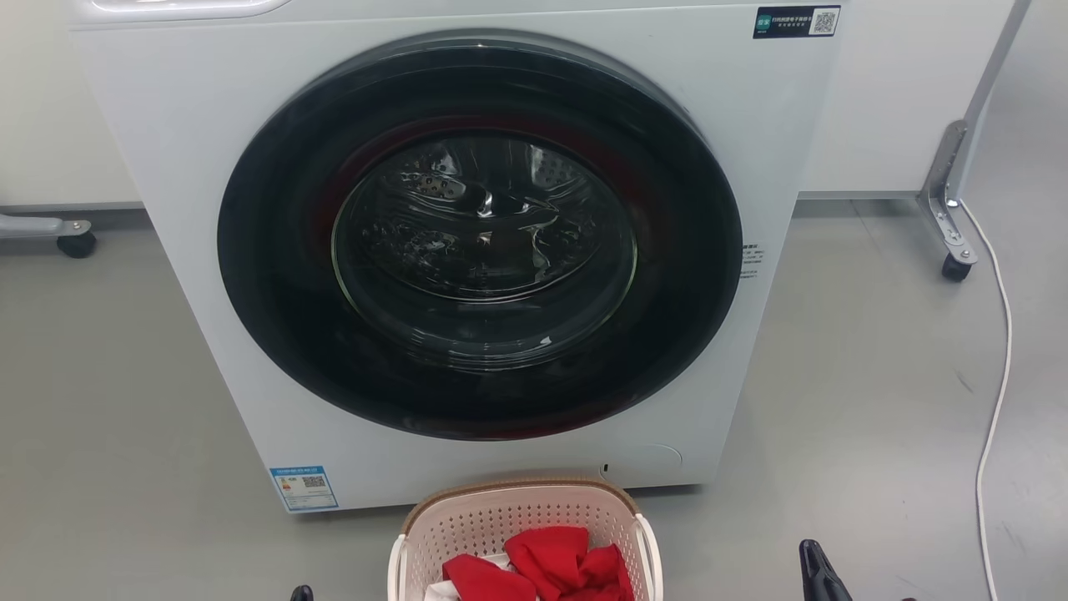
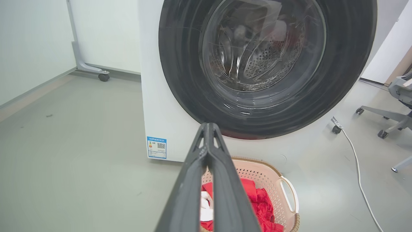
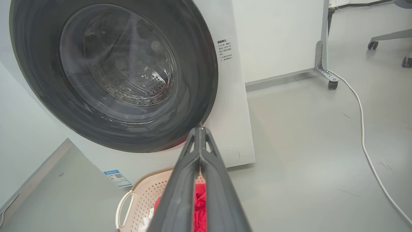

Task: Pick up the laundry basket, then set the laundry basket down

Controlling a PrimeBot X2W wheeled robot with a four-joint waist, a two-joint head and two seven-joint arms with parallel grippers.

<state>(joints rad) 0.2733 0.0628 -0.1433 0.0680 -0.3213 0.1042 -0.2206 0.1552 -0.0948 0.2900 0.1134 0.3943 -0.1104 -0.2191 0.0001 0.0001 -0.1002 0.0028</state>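
Left fingers [image 2: 190, 190] and right fingers [image 3: 178, 196] pinched shut, empty, flanking laundry basket [image 1: 501, 522], on floor [image 1: 125, 376] just before washer [image 1: 167, 167]. Could tip and spill red clothes [image 1: 551, 559] if lifted from one side only; could scrape washer front, so near.

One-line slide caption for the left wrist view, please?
Left hand, shut, points at the closed washer; the laundry basket with red clothes sits on the floor before it.

We could read no words on the big white front-loading washing machine [image 1: 167, 125]: its dark sticker [image 1: 797, 22] and blue-bordered label [image 1: 304, 487] carried QR codes, and its small side print [image 1: 751, 260] stayed illegible.
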